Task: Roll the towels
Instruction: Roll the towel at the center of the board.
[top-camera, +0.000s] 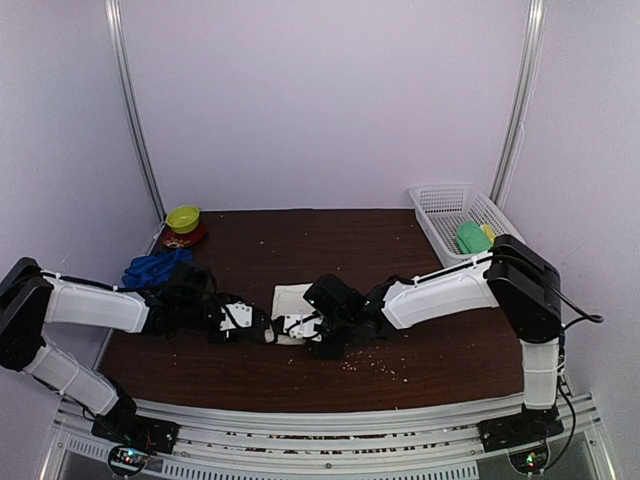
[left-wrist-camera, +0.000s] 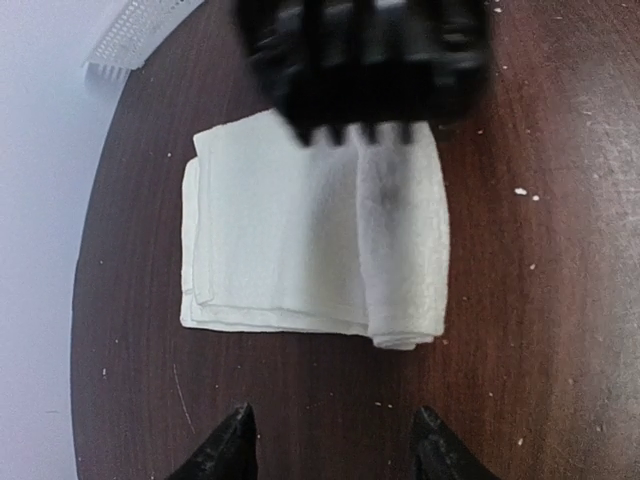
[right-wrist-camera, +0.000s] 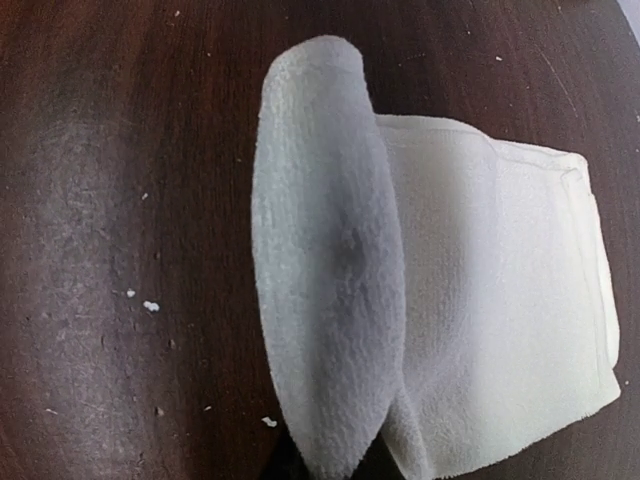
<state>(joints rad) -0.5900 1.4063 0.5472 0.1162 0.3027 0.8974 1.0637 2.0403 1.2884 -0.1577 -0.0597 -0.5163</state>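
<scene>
The cream-white towel (top-camera: 293, 298) lies folded on the dark table between my two grippers. In the left wrist view the towel (left-wrist-camera: 290, 240) has its right-hand edge turned over into a thick fold. My right gripper (top-camera: 297, 328) is shut on that fold. In the right wrist view the lifted fold (right-wrist-camera: 325, 290) hides the fingers. My left gripper (left-wrist-camera: 333, 445) is open and empty, a little short of the towel's near edge, and it also shows in the top view (top-camera: 265, 331). The royal blue towel (top-camera: 155, 268) lies bunched at the far left.
A white mesh basket (top-camera: 445, 205) with green items stands at the back right; its corner shows in the left wrist view (left-wrist-camera: 130, 30). A green bowl (top-camera: 183, 217) sits on a red dish at the back left. Pale crumbs dot the table near the right arm.
</scene>
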